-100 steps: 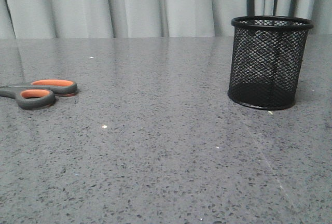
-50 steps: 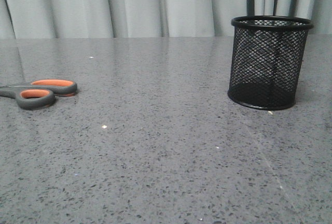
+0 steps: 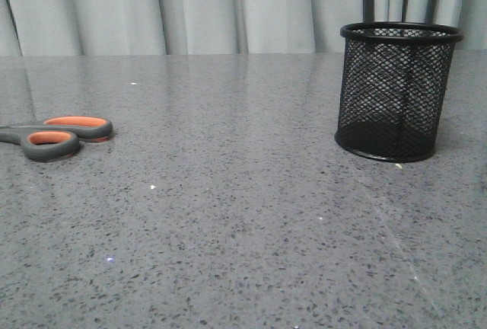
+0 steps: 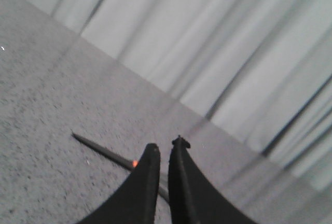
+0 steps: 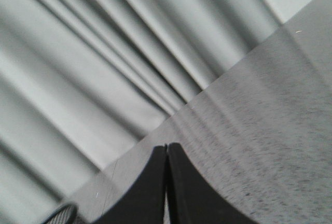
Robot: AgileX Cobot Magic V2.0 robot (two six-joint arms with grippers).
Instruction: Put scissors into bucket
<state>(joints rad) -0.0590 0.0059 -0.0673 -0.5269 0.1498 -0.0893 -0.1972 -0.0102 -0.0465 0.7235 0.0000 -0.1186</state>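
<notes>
In the front view we saw the scissors (image 3: 57,135) lying flat at the far left of the grey speckled counter (image 3: 243,215), their orange-lined loops toward the centre and the blades running off the left edge of the picture, so their long axis lay roughly across the view, tips pointing to the robot's left. The bucket (image 3: 398,93) stood upright well apart from them on the right side, its mouth open and nothing in it; neither arm showed in this view. In the left wrist view we found the left tool (image 4: 165,149) poised over the counter with its two dark fingers nearly together, a thin gap between them, gripping nothing; a slim dark blade of the scissors (image 4: 101,151) stretched away from near the fingertips, with a small orange glint beside them. In the right wrist view the right tool (image 5: 166,149) was clenched with its fingers touching and empty, aimed at the curtain (image 5: 104,53), with a bit of mesh rim at the corner. We judged the risks to be these: a flat, thin object gives little to pinch, so the fingers might scrape the counter or skid the scissors away; and held off-centre they could swing, catch the rim and tip the light bucket.
</notes>
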